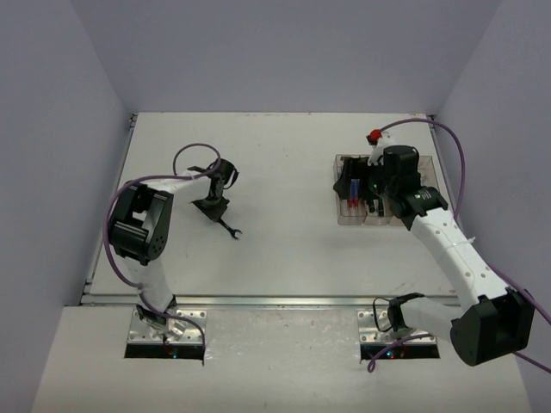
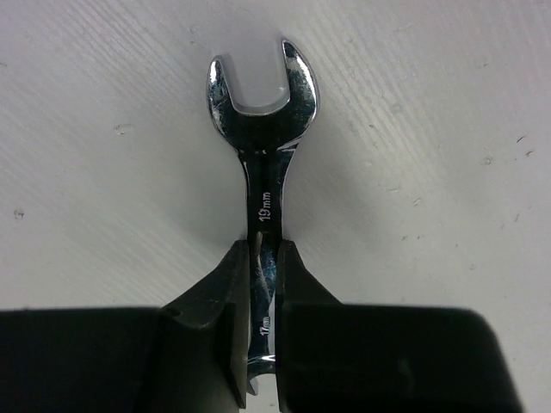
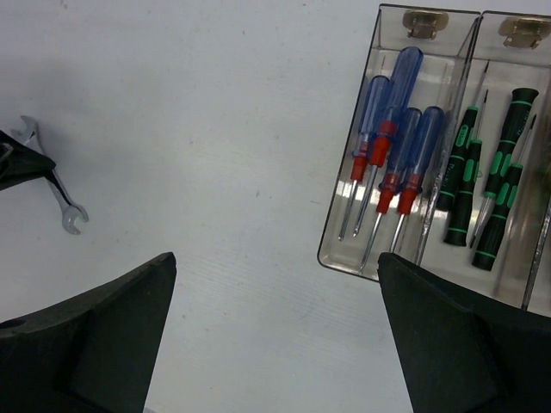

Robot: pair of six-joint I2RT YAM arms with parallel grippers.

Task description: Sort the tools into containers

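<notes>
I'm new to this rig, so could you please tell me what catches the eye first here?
The left hand is shut on a silver wrench on the left of the table. Over at the right, the open right hand hangs by a clear bin of blue-and-red screwdrivers, with green-and-black ones next door.

Middle strip of counter (image 1: 284, 258) between wrench (image 2: 263, 129) and containers (image 3: 349, 262) is open, wide passage. The left pincer (image 2: 263, 258) is clamped on the wrench shank, bare surface all round the open head. A purple cable (image 1: 191, 151) loops up toward the far-left corner. The containers sit by the right edge; the right pincer (image 3: 275, 258), jaws spread wide, and its arm hang over them, blocking top access. Leftmost bin crowded with blue-red screwdrivers (image 3: 392, 146), the next with green-black screwdrivers (image 3: 482, 172). The right arm's red cable connector shows at the far edge of the containers. Grey walls (image 1: 52, 172) close off the left, far and right edges.
</notes>
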